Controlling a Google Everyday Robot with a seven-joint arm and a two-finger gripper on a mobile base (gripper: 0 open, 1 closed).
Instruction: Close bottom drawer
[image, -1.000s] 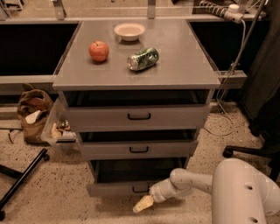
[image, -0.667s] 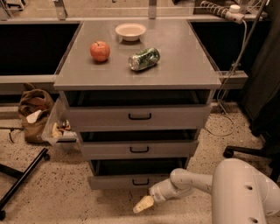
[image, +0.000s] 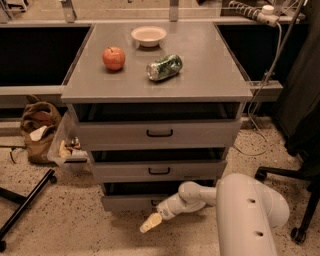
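We see the tall grey metal cabinet (image: 155, 75) with all three drawers a little proud of its frame. The bottom drawer (image: 125, 202), a plain grey panel down by the speckled floor, shows only a narrow dark gap above it, so we judge it mostly pushed in with a short final shove left. The white robot arm (image: 245, 210) reaches in from the right, and its pale gripper (image: 151, 222) sits low, just in front of that panel; we cannot tell whether it is open or closed.

Rounded white arm (image: 245, 210), dark holes, cream claw (image: 151, 222) near floor (image: 75, 220)
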